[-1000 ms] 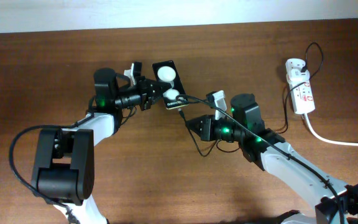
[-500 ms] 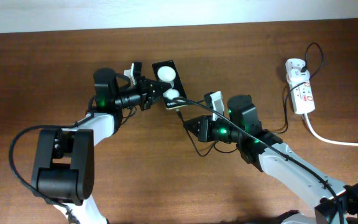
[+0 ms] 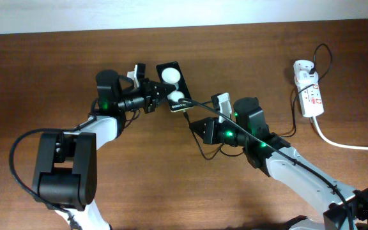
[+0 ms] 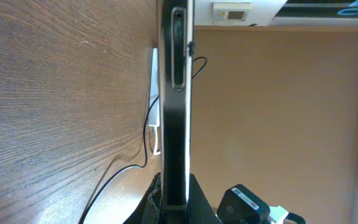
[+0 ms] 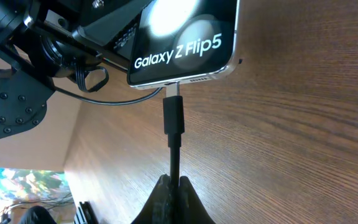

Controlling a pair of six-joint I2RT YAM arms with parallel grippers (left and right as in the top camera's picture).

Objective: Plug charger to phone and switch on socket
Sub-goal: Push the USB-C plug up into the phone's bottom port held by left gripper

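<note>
Plugging step is mid-way, by my read: the charger (image 5: 174, 157) connector (image 5: 173, 118) is lined up at the port in the bottom edge of the phone (image 5: 185, 43). Its metal tip is touching or just entering and a bit of metal shows, so it's likely not fully seated. Right hand (image 5: 174, 185) has its fingers pressed together on the cable just behind the connector, pinching it. Left hand (image 3: 156, 94) pinches the phone by its side edge; in the left wrist view the phone runs edge-on between the two fingers. Phone is at upper centre of the table (image 3: 56, 70), white-circle face up, between the two hands; it is lifted well off the wood. Socket (image 3: 310, 94) is well apart at far right, thick cord (image 3: 344, 145) trailing off right; white adapter (image 3: 302, 66) looks seated in its top end. Switch position too small to read. Left to do, as I judge it: push connector home, let go, then reach the socket and flip the switch.
</note>
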